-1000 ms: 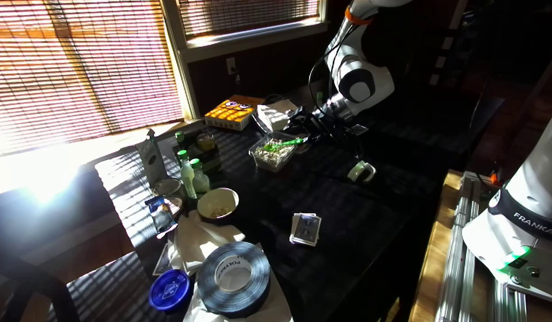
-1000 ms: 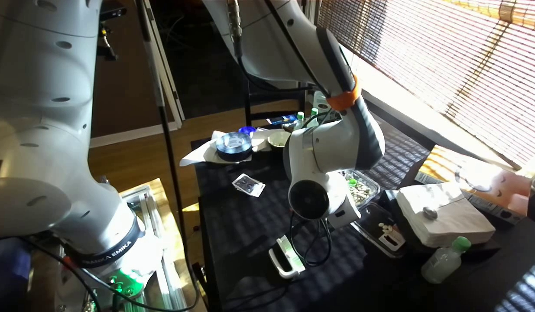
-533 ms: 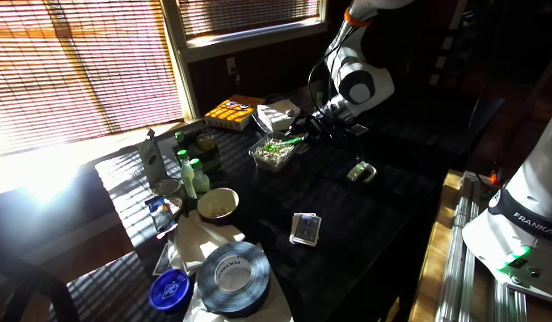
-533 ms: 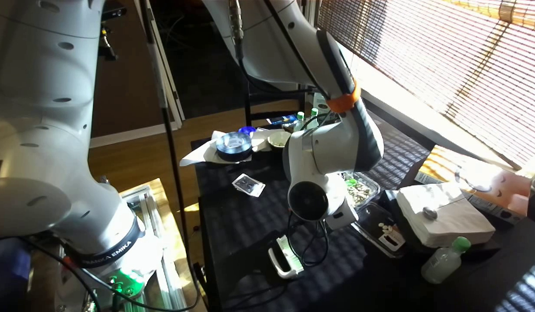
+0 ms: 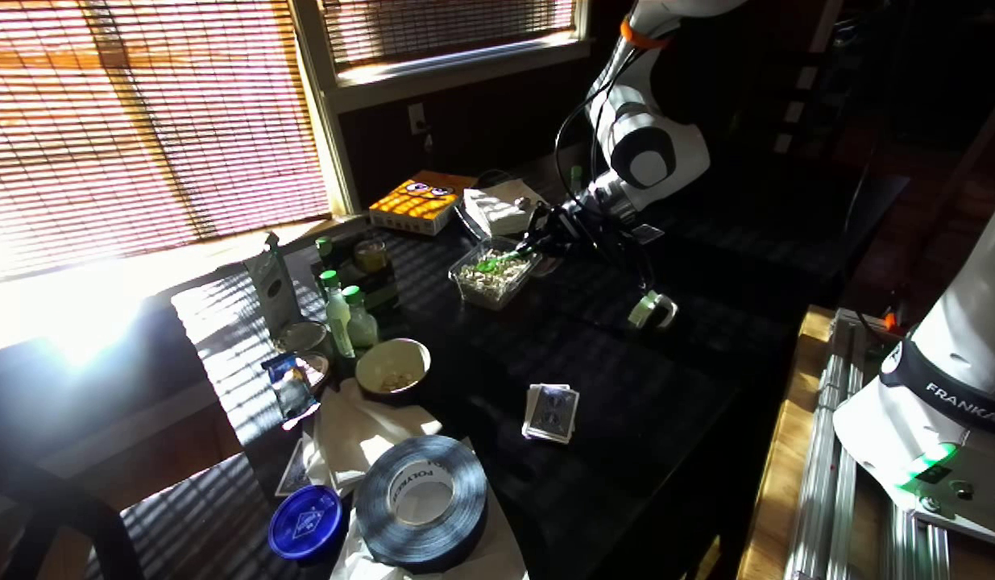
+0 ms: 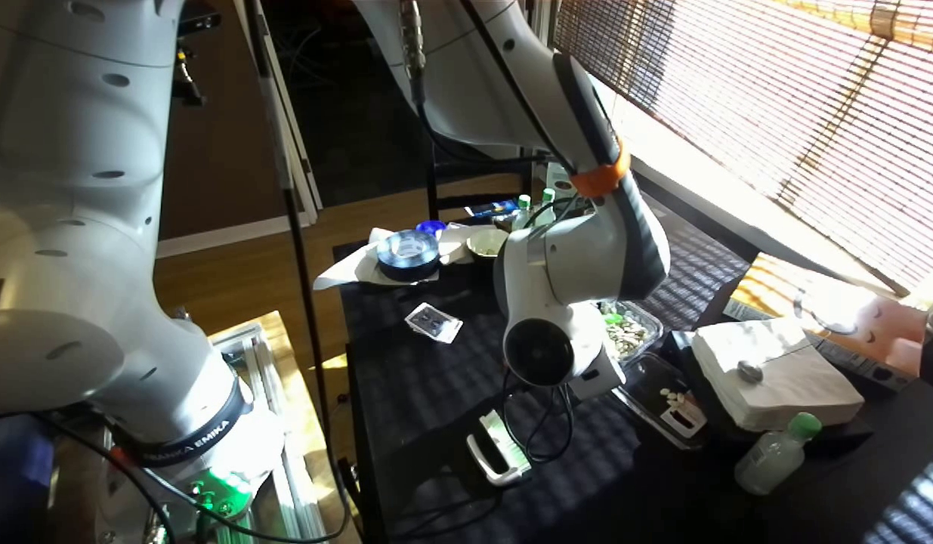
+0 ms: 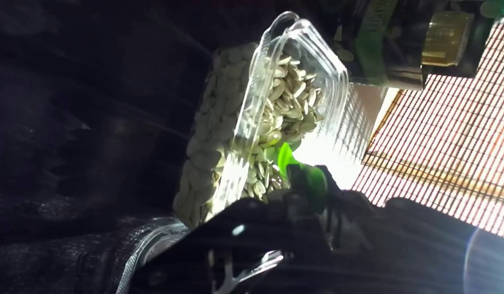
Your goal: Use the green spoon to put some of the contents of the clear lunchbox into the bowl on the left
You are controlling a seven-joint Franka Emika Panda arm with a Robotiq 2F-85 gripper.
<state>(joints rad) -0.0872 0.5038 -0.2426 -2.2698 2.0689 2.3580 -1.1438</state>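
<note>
Claw (image 7: 308, 179), drawn tight at the edge of the clear lunchbox (image 7: 245, 122), well apart from the bowl (image 5: 384, 358), grips the green spoon (image 7: 285, 158), its head among pale seeds (image 7: 290, 96). Grasping looks done; scooping and emptying seem left, though the bowl already holds some bits (image 5: 398, 381). Unlike a second ago, much of the spoon is hidden by the claw.

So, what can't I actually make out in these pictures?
Green spoon, wrist view: partly hidden by the gripper.
Clear lunchbox, in an exterior view: one side hidden by the arm.
Bowl, in an exterior view: what lies inside is too small to identify.
Robot base, in an exterior view: cut off by the right edge.
</note>
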